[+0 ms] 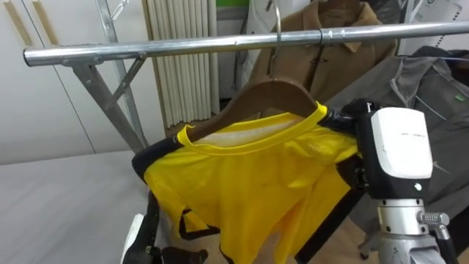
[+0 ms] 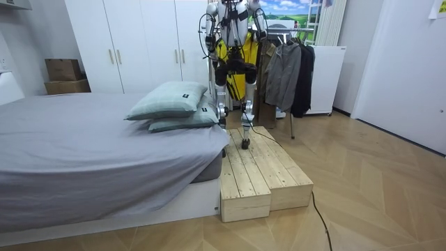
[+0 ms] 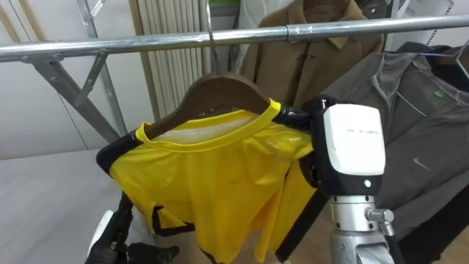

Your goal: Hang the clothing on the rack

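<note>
A yellow shirt (image 1: 249,191) with black sleeve trim hangs on a brown wooden hanger (image 1: 267,95). The hanger's metal hook (image 1: 277,33) rises across the steel rail (image 1: 183,48) of the clothes rack. My right hand (image 1: 399,143) is at the hanger's right end, white back towards me, its dark fingers closed at the shirt's shoulder. My left hand (image 1: 146,235) shows low at the left under the shirt's hem, fingers relaxed and holding nothing. In the room view I stand on a wooden platform (image 2: 261,174) facing the rack, with the yellow shirt (image 2: 233,56) in front of me.
A tan coat (image 1: 322,44) and a grey jacket (image 1: 432,95) hang further right on the rail. The rack's slanted brace (image 1: 110,95) is at the left. A grey bed (image 2: 90,146) with pillows (image 2: 171,104) lies beside the platform. White wardrobes stand behind.
</note>
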Motion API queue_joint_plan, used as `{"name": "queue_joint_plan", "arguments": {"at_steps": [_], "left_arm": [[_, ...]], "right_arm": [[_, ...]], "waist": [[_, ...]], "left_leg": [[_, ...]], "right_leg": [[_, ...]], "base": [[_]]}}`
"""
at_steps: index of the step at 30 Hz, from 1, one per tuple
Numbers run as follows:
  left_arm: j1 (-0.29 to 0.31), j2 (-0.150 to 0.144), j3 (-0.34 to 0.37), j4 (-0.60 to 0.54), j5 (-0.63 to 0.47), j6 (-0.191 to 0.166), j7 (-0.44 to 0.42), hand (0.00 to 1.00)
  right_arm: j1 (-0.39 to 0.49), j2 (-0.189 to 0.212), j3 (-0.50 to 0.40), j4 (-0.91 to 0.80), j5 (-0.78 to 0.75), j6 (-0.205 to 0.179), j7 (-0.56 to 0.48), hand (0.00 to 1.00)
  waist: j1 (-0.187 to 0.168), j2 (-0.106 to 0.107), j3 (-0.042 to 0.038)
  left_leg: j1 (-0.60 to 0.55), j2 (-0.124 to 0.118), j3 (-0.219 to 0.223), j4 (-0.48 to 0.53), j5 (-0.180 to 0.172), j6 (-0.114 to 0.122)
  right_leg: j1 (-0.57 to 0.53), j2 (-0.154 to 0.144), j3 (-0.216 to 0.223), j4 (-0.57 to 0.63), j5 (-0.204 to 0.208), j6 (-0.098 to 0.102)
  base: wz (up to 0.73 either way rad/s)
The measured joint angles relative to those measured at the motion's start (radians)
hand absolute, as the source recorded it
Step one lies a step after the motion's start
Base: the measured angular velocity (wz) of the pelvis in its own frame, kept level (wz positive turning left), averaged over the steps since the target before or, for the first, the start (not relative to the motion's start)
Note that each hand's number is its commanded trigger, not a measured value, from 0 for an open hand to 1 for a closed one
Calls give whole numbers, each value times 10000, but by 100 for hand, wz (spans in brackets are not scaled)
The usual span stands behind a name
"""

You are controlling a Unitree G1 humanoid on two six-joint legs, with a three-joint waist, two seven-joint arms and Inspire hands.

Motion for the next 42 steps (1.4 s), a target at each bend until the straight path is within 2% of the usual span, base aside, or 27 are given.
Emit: {"name": "queue_joint_plan", "arguments": {"at_steps": [4, 10, 18, 25, 29, 37, 42], "left_arm": [[-30, 92, 0, 1101, 8, -98, 6, 0], [256, 144, 6, 2228, 7, 171, 3, 0], [268, 121, 1, 2375, 7, 303, -22, 0], [283, 116, -3, 2402, 23, 346, -32, 0], [349, 115, -4, 2410, 466, 354, -33, 0], [385, 114, -95, 2557, 784, 414, -34, 0], [451, 59, -180, 2678, 784, 414, -34, 0]], "right_arm": [[4, -5, 9, 2, 23, -37, 0, 100], [173, -4, 55, 36, 22, -7, 46, 100], [253, -4, 277, 47, 21, 37, 328, 100], [256, -6, 282, 47, 16, 54, 476, 100], [254, -47, 280, 112, 37, 55, 816, 100], [243, -53, 279, 1406, 1608, 61, 1201, 100], [216, -59, 262, 1485, 2817, 70, 1530, 100]], "waist": [[199, -42, -13], [242, -105, -12], [253, -215, -67], [237, -214, -66], [200, -209, -63], [240, -171, -32], [341, -203, -9]], "left_leg": [[65, 13, 43, -14, 0, 0], [11, 20, -30, -33, 0, -1], [-25, -1, -108, -31, 2, -3], [-31, 0, -114, -31, 2, -3], [-28, 0, -115, -32, 2, -3], [-19, -1, -234, -32, 3, -4], [-64, -17, -245, -32, 6, -6]], "right_leg": [[37, 44, 28, 5, 2, -2], [29, 22, -65, -11, 2, -3], [29, -20, -154, -7, 18, -28], [33, -24, -157, -7, 20, -31], [47, -27, -161, -12, 20, -31], [111, -68, -257, -16, 18, -28], [49, -73, -246, -7, 13, -23]], "base": [[-6], [5], [2], [0], [0], [4], [0]]}}
